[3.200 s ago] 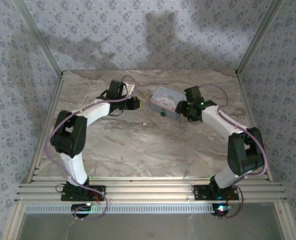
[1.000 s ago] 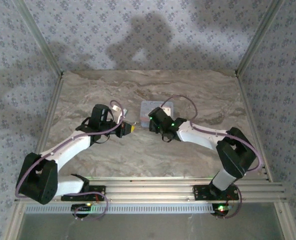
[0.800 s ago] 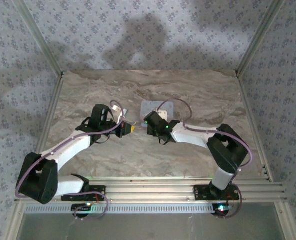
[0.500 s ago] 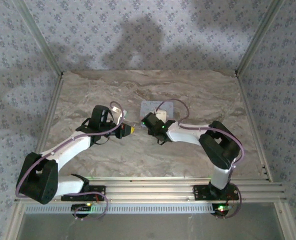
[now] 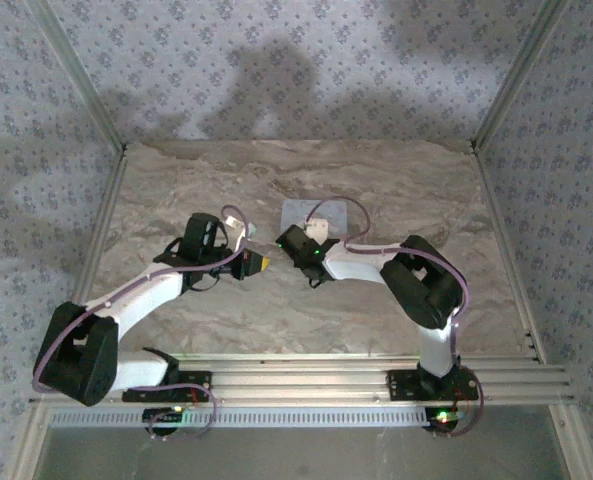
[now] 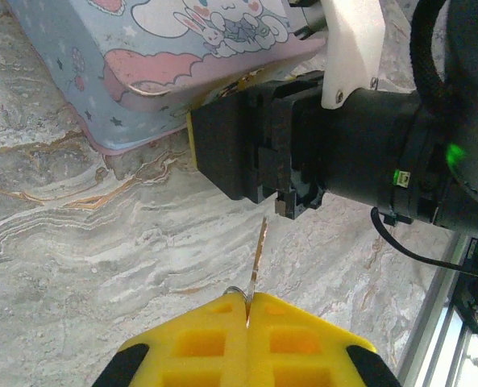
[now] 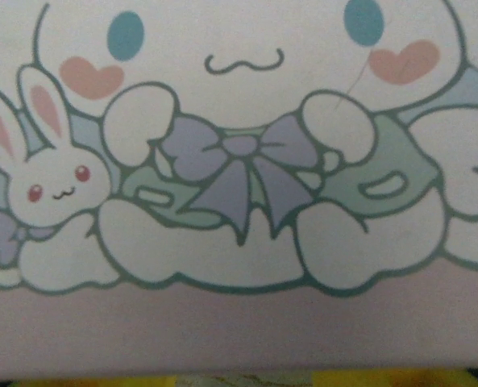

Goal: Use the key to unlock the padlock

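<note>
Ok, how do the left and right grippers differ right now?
The left gripper is shut on the key, whose blade points at the right gripper; the right gripper's jaws cannot be read. The left gripper hangs over bare table, clear of the tin; the right gripper is close up to the tin's picture lid. Only the right one sits low; they are close to each other.

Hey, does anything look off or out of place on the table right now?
The key, pinched in the left fingers, points at the right arm's black body and ends just short of it, with no keyhole visible there. The cartoon tin lies flat and looks undamaged.
</note>
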Tool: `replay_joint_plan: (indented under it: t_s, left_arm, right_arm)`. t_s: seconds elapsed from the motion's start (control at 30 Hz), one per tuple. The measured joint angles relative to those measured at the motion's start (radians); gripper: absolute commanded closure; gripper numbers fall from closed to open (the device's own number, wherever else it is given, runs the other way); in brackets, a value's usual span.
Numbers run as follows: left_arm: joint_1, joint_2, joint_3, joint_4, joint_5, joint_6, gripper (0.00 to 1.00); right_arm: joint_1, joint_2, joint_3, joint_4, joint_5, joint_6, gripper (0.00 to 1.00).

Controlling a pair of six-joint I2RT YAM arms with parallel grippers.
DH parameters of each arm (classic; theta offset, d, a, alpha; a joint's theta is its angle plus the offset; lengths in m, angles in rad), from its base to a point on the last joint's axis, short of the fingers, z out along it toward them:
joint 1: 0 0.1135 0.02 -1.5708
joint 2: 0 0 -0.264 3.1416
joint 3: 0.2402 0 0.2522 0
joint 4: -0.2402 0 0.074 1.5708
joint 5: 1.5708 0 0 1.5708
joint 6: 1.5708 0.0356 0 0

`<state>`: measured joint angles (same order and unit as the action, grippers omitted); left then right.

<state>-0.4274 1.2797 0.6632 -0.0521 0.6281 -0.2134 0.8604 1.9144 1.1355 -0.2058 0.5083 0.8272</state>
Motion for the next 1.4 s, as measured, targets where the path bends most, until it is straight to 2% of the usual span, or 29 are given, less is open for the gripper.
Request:
replay_joint_plan:
  t_s: [0.2,0.4,0.5,0.73,1.1,1.4]
  left_arm:
    - [0.0,0.0,-0.001,0.0,0.0,0.0,1.0]
    - [0.0,0.0,0.0,0.0,0.0,0.0,1.0]
    - [0.0,0.0,0.0,0.0,0.0,0.0,1.0]
    - [-0.002,0.0,0.0,-0.004,0.0,0.0,1.0]
    - [-0.027,0.0,-0.002,-0.004,0.003,0.003,1.0]
    - [-0.053,0.012,-0.079,0.059,0.011,0.003,1.0]
  right_arm:
    - [0.0,0.03,0.003,0.005,0.028,0.0,0.64]
    - [-0.003,0.036,0.008,0.006,0.038,-0.008,0.81]
    - [-0.008,0.036,0.01,0.008,0.039,-0.016,0.87]
    - [-0.01,0.01,0.01,0.0,0.014,-0.042,0.94]
    - [-0.019,-0.092,0.01,-0.08,-0.189,-0.068,1.0]
    - [-0.06,-0.101,0.035,-0.165,-0.388,-0.076,1.0]
